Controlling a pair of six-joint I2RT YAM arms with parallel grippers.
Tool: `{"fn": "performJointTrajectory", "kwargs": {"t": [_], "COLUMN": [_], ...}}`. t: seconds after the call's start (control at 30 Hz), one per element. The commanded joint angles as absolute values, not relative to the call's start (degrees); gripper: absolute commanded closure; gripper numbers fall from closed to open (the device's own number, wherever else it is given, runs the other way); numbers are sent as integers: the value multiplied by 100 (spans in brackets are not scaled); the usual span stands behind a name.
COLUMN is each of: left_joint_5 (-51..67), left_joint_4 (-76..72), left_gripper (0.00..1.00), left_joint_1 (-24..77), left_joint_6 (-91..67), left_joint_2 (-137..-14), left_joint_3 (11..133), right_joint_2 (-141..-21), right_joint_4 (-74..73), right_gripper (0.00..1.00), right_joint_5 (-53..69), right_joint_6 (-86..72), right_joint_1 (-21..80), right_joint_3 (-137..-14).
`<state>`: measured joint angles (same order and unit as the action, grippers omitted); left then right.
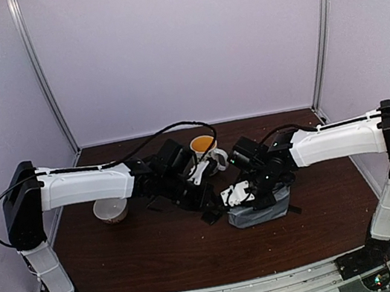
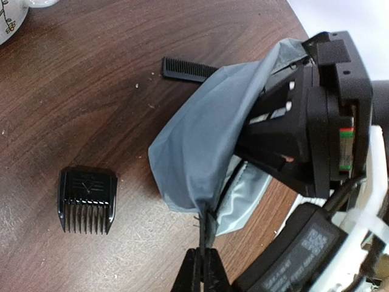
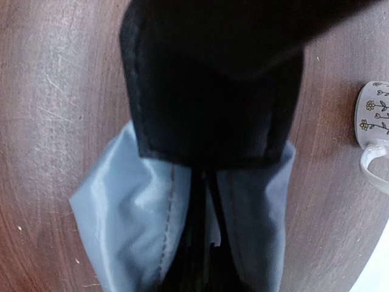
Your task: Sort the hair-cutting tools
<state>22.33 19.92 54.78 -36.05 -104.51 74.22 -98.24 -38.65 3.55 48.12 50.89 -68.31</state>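
1. Leftmost, the small black block point(image 2: 87, 199) was seen lying free on the table point(image 2: 91, 109).
2. The left gripper point(image 2: 203, 271) (nearer; block up-left of it) was clenched on the grey pouch point(image 2: 200, 140) rim.
3. The right gripper point(image 3: 203, 255) was closed at the pouch mouth.

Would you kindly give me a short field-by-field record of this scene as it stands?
left hand: shut on the edge of the grey pouch
right hand: shut, reaching into the pouch; anything held is hidden
black comb: on the table, one end hidden by the pouch
small black block: on the table, apart from the pouch
mug: upright, beyond the pouch
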Motion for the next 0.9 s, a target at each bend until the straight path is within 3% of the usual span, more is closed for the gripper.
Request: {"fn": "performJointTrajectory", "kwargs": {"t": [0.0, 0.2, 0.5, 0.67, 0.87], "left_joint_5": [2329, 2404, 2949, 2962, 3091], "left_joint_4": [1906, 1908, 2029, 2856, 2875], "left_gripper": [100, 100, 100, 100, 100], "left_joint_1": [5423, 5424, 5485, 5495, 5503], "left_joint_6": [-3496, -3418, -2983, -2938, -3375], "left_joint_2": [-10195, -10195, -9551, -9189, -8580], "left_joint_3": [7339, 7365, 7178, 6775, 5995], "right_joint_2": [-9613, -8876, -7583, -7596, -8238], "right_joint_4": [-3897, -4459, -4774, -4509, -4376], "right_gripper": [85, 72, 63, 62, 62], "right_joint_5": [-31, 332, 1329, 1737, 1394], "right_joint_6": [4685, 4685, 4276, 3977, 3718], "right_joint_1": [5064, 4982, 4250, 3511, 3292], "right_joint_3": [-6687, -6723, -6467, -6298, -6072]}}
